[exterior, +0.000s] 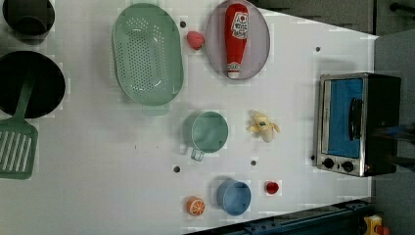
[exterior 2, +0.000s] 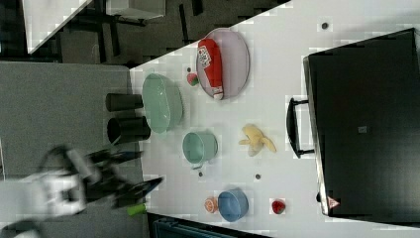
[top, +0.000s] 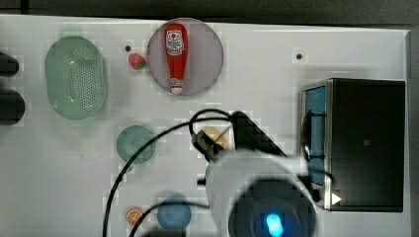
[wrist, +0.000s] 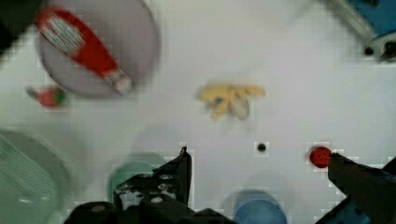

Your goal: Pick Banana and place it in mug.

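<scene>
The pale-yellow banana [exterior: 263, 126] lies on the white table between the mug and the toaster oven, with its peel splayed; the right view shows the banana [exterior 2: 256, 139] as well. In the top view my arm partly covers the banana [top: 216, 136]. The teal-green mug [exterior: 209, 132] stands upright and empty at the left view's left of the banana, apart from it. It is also the mug [top: 136, 144] in the top view. My gripper [wrist: 259, 170] hangs open above the table, short of the banana [wrist: 231, 98], with nothing between its fingers [wrist: 180, 170].
A ketchup bottle [exterior: 236, 39] lies on a grey plate [exterior: 259, 54], with a strawberry [exterior: 195, 39] and the green strainer [exterior: 147, 54] beside it. A blue cup [exterior: 234, 197], an orange slice [exterior: 195, 206] and a small red piece [exterior: 272, 187] sit near the front edge. The toaster oven [exterior: 357, 125] stands at the left view's right.
</scene>
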Controlling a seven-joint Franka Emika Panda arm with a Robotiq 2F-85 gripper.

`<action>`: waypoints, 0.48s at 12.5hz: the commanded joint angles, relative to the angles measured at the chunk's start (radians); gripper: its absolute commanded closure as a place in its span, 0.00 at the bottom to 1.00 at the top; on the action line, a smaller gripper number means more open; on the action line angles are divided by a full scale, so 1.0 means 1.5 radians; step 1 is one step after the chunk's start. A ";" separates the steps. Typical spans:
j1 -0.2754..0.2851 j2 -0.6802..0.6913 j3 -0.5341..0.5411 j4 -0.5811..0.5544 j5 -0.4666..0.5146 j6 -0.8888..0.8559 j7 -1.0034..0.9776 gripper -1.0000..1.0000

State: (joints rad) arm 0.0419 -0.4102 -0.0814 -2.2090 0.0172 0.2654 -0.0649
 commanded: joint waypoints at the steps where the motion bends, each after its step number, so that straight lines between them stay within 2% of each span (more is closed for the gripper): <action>1: -0.009 0.087 0.004 -0.086 -0.016 0.101 -0.128 0.00; 6: -0.010 0.233 0.003 -0.138 -0.016 0.301 -0.302 0.00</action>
State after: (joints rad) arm 0.0438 -0.0430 -0.0790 -2.4121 -0.0042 0.7163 -0.3757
